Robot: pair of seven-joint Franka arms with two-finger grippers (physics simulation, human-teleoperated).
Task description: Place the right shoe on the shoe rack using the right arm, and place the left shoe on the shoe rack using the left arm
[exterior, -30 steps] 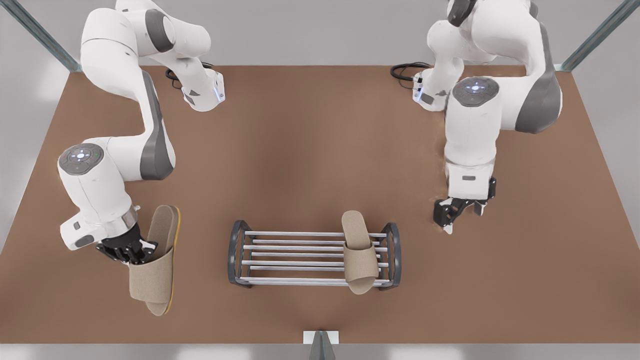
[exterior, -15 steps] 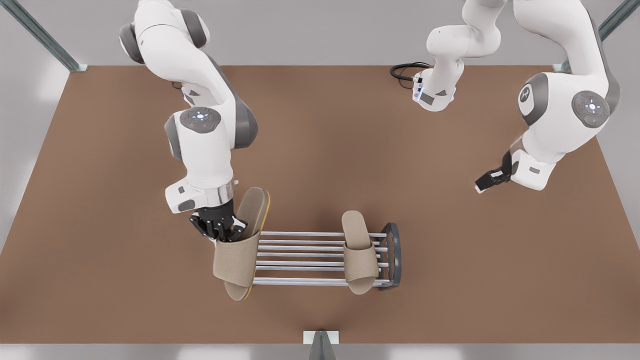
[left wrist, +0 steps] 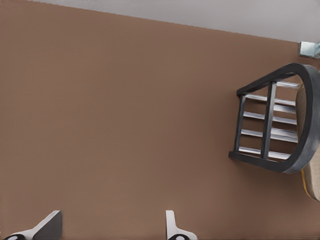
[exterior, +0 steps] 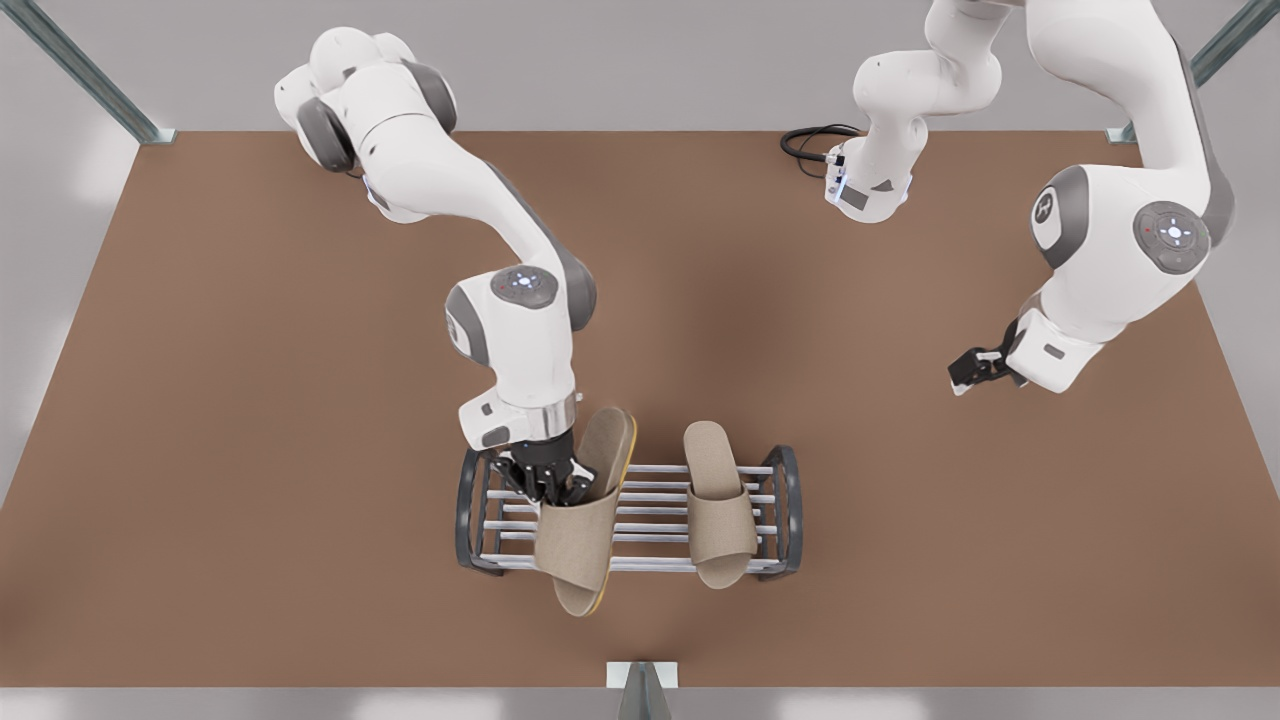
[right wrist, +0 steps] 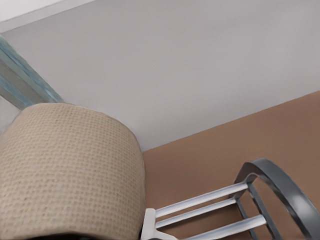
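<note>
Down at the lower centre of the front view, the right arm's small black two-finger gripper [exterior: 552, 486] is closed on the wide strap of one beige woven-fabric open-toe slipper with a thin yellow sole edge, the right shoe [exterior: 585, 535]. This slipper hangs tilted over the middle of the shoe rack [exterior: 467, 520], a low rack of pale grey horizontal bars between two dark grey curved end frames. Its toe end pokes past the rack's lower edge. In the right wrist view the strap [right wrist: 70, 170] sits close up, with the bars and one end frame [right wrist: 272, 197] beyond it.

Just beside it, towards the front view's right, the second matching slipper, the left shoe [exterior: 718, 520], lies flat across the bars. That makes two slippers and one rack, on a brown tabletop [exterior: 250, 420].

Well apart, at the right of the front view, the left arm's gripper [exterior: 972, 368] waits above the tabletop. The left wrist view shows its fingertips [left wrist: 47, 227] spread wide and holding nothing, with the rack's end frame [left wrist: 272, 125] off in the distance.
</note>
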